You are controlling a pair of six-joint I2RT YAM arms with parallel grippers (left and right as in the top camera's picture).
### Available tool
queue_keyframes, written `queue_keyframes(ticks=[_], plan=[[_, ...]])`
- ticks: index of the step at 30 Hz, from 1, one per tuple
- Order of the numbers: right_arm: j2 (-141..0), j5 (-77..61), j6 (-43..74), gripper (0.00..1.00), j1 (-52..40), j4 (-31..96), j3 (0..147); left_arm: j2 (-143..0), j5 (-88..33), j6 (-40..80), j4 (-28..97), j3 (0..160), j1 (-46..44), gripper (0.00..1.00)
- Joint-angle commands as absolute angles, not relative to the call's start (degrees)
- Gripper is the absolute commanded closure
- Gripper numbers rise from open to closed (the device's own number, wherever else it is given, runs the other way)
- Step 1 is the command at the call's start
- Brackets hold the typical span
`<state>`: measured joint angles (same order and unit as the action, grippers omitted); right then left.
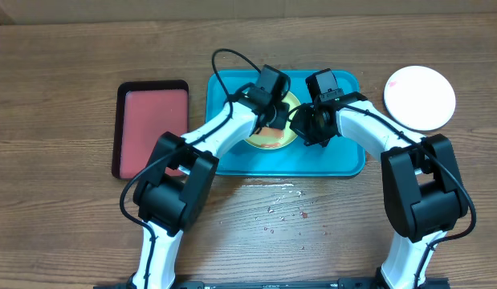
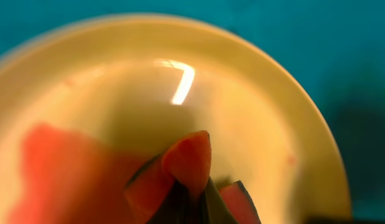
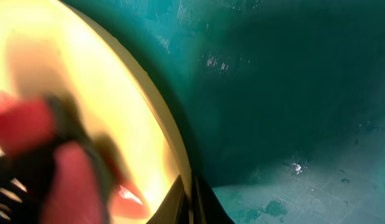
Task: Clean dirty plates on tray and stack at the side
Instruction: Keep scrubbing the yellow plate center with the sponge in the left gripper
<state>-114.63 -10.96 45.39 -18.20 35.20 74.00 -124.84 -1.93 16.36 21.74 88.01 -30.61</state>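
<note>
The yellow-green plate (image 1: 274, 141) lies on the teal tray (image 1: 344, 152), partly hidden by both grippers. My left gripper (image 1: 268, 120) is shut on a red-orange sponge (image 2: 189, 155) and presses it on the plate's pale centre (image 2: 242, 93). My right gripper (image 1: 300, 122) is shut on the plate's right rim (image 3: 173, 149), its fingers (image 3: 192, 199) pinching the edge above the tray floor (image 3: 292, 93). The white plate (image 1: 419, 98) sits on the table to the right of the tray. The light blue plate is out of view.
A smaller red tray with a black rim (image 1: 152, 128) lies left of the teal tray. Small red and wet specks (image 1: 284, 201) dot the wooden table in front of the tray.
</note>
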Motion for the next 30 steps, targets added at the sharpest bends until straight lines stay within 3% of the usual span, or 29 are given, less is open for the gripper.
queue_keyframes(ticks=[1, 7, 17, 23, 30], plan=[[-115.11, -10.39, 46.04, 0.96, -18.26, 35.27, 73.78, -126.65, 1.96, 16.93, 19.05, 86.89, -27.64, 0.96], [-115.11, -10.39, 46.06, 0.96, -18.26, 35.44, 73.78, -126.65, 1.83, 16.93, 16.34, 86.89, -25.06, 0.96], [-115.11, -10.37, 46.06, 0.96, -18.26, 35.38, 73.78, -126.61, 1.23, 16.91, 36.29, 86.91, -24.69, 0.96], [-115.11, -10.37, 46.09, 0.96, -18.26, 35.14, 73.78, -125.8, -7.77, 16.71, 44.4, 86.96, -24.82, 0.96], [-115.11, -10.37, 46.06, 0.96, -18.26, 34.76, 73.78, -122.63, -13.58, 14.28, 45.19, 91.02, -24.75, 0.96]])
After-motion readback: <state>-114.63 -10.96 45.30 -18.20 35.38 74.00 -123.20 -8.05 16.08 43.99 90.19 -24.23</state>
